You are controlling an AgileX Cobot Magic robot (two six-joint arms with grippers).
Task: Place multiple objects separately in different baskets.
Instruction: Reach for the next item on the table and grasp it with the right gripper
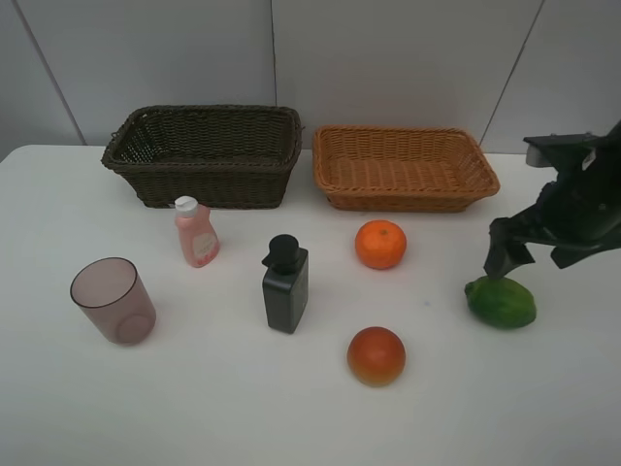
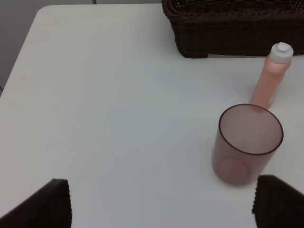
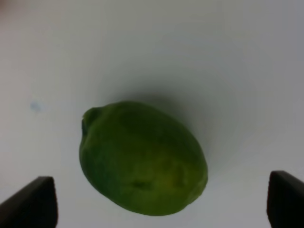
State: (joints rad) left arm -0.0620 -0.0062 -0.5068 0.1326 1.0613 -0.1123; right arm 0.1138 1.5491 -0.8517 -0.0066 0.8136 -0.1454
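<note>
Right gripper [image 1: 511, 260]: jaws spread wide, gripping nothing. The green oval fruit [image 1: 501, 302] lies on the white table [image 1: 485, 417] right under them. In the wrist view it sits centred between the two dark fingertips [image 3: 28, 204], with bare table on either side and no contact.

Left gripper [image 2: 161, 204]: jaws also wide apart and holding nothing. It shows only in its own wrist view. The translucent mauve cup [image 2: 247, 142] stands upright, mouth up, just ahead of the jaws and off toward one finger rather than between them. The pink bottle with a white cap [image 2: 270, 78] stands upright right behind the cup. The deep dark-brown wicker basket [image 2: 228, 40] is further out past the bottle.

Beyond the right jaws, toward mid-table:
- round orange [image 1: 380, 244]
- red-orange round fruit [image 1: 376, 355]
- dark grey pump bottle [image 1: 285, 284], upright, further off

Nothing stands between the right jaws and the green fruit. The shallow orange-tan wicker basket [image 1: 408, 200] is at the back, beside the dark one and just apart from it.

Writing: there is a pale patch on the pink bottle's front, too small to read.

Count:
- two baskets
- three fruits
- two bottles
- one cup

All six loose items are on the table, outside the baskets and apart from each other.
</note>
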